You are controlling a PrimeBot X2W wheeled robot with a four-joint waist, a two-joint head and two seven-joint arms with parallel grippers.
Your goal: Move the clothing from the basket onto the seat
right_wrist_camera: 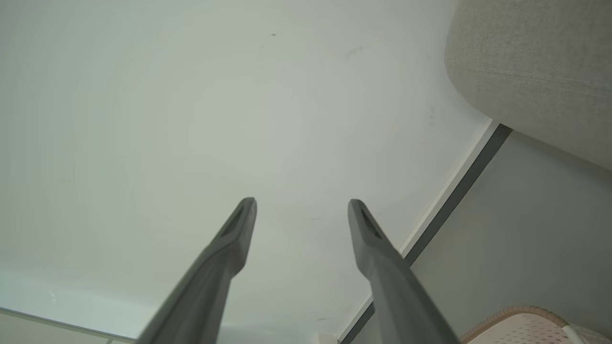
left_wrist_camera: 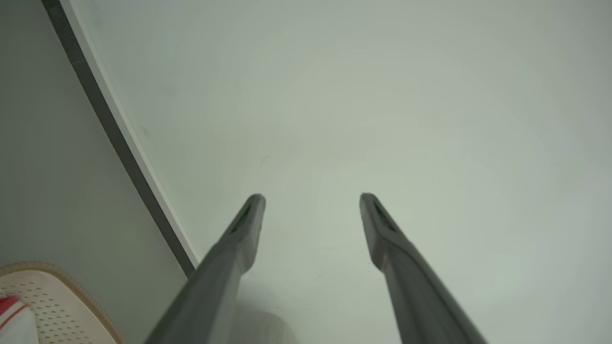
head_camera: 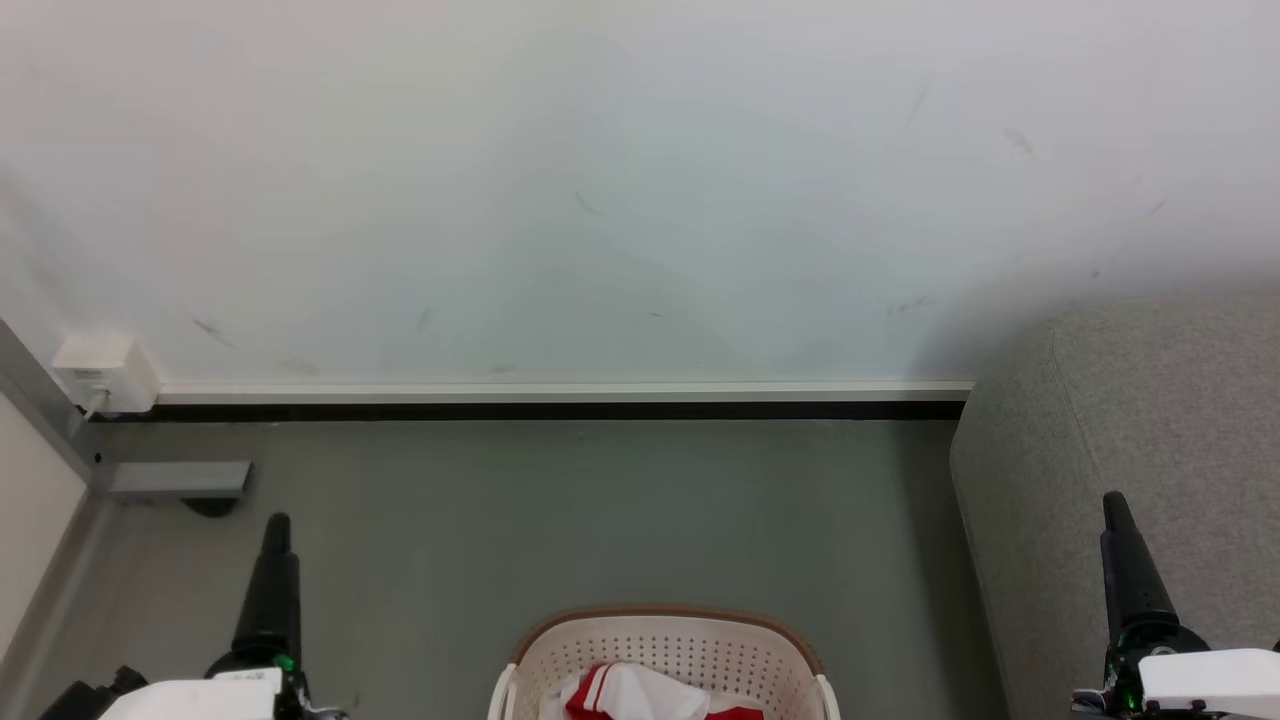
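From the head view, my left gripper (head_camera: 275, 565) stands at the lower left and my right gripper (head_camera: 1125, 560) at the lower right. Both point up and neither touches anything. The basket (head_camera: 665, 640) sits between them at the bottom edge. The clothing (head_camera: 635, 695), red with white, is heaped inside it below the rim. The seat (head_camera: 1130, 410) rises on my right, just beside the right gripper and near the basket.

Along my left wrist, the gripper (left_wrist_camera: 311, 200) is spread wide and holds nothing, aimed at the bare wall (left_wrist_camera: 382, 95). The basket (left_wrist_camera: 57, 301) shows at the lower left corner with a bit of the clothing (left_wrist_camera: 9, 315) in it.

Along my right wrist, that gripper (right_wrist_camera: 301, 205) is likewise spread and empty. The seat (right_wrist_camera: 535, 67) is at the upper right and the basket rim (right_wrist_camera: 521, 325) at the lower right corner.

I judge nothing has been lifted yet, so reaching in comes first. To do it well I should bend until the heap is fully in sight. Then I should go down into the middle of the cloth, clear of the perforated wall, and pinch a thick fold rather than a loose edge.
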